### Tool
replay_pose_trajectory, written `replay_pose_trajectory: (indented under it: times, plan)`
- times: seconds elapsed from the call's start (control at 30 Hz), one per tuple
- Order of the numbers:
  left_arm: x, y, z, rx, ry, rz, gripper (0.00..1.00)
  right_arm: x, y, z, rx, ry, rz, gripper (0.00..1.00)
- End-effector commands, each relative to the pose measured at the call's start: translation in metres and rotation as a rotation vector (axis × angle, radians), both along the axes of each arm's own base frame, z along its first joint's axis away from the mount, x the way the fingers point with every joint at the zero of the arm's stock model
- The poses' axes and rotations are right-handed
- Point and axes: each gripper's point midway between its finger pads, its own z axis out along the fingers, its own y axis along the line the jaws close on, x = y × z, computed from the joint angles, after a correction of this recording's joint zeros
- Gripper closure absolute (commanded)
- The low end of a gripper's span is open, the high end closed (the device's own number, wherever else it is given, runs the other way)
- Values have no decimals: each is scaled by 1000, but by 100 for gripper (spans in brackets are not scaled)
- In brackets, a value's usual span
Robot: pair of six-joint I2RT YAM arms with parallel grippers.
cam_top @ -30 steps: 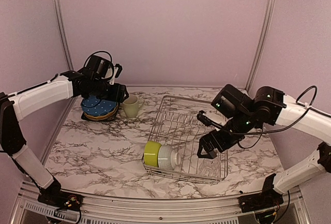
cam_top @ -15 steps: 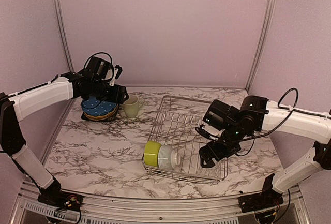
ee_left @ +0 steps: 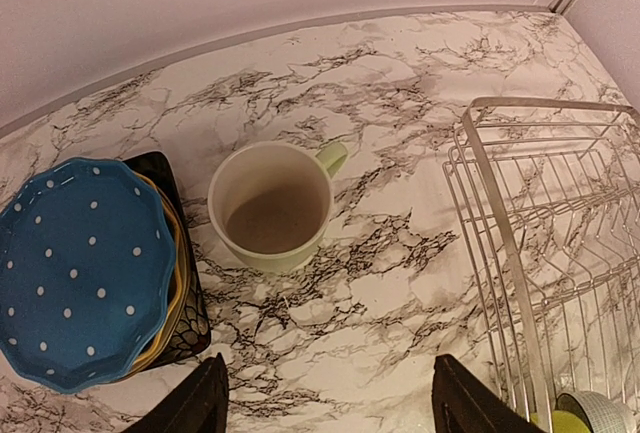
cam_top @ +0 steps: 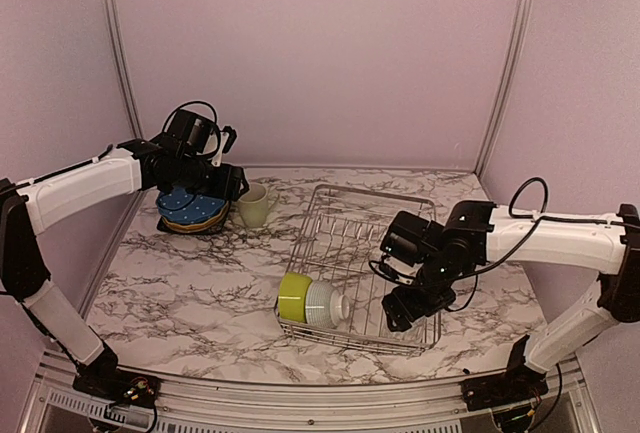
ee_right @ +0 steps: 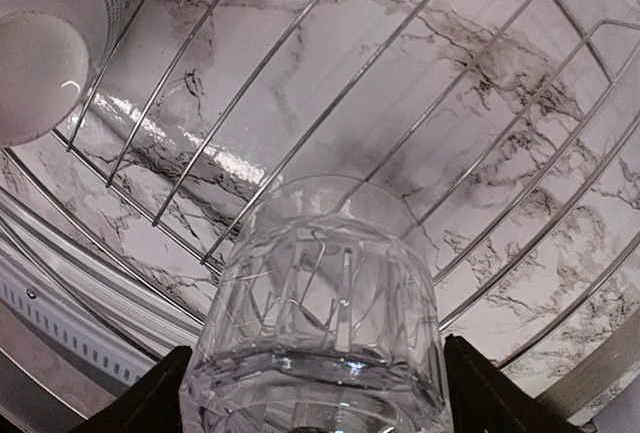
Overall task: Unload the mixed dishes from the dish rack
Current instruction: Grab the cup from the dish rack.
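Right gripper [cam_top: 405, 305] low in rack [cam_top: 375, 193] near-right corner, fingers spread wide, straddling glass [ee_right: 320, 323] for pickup. Left gripper [cam_top: 222, 179] open, empty, above mug [ee_left: 272, 208] and stacked plates [ee_left: 80, 263] far left, already unloaded.

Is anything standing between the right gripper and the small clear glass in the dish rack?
Nothing visible. The fingers of the right gripper are spread on either side of the small clear glass, only dish rack wires beneath it. The white ribbed bowl lies off to one side.

A lab test cell is shown: a marble-patterned desk [cam_top: 190, 283] is enclosed by plain lilac walls [cam_top: 320, 53] and aluminium frame posts [cam_top: 508, 63].
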Motion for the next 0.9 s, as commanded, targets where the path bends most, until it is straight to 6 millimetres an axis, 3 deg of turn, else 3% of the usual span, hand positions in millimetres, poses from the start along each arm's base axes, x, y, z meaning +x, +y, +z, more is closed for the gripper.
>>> replay_pose_trajectory:
  times: [0.0, 0.23, 0.43, 0.87]
  plan:
    - [-2, 2, 13, -2, -33, -14, 28, 6, 11, -3, 19, -14, -4, 24]
    - [-4, 2, 25, -22, -66, -15, 28, 18, 28, 23, 75, -55, 1, 40]
    - [-4, -1, 47, -61, -117, -26, 28, 36, 47, 61, 145, -116, 8, 43]
    - [-20, -24, 117, -284, -277, -150, 27, 115, 104, 220, 654, -379, 31, 45]
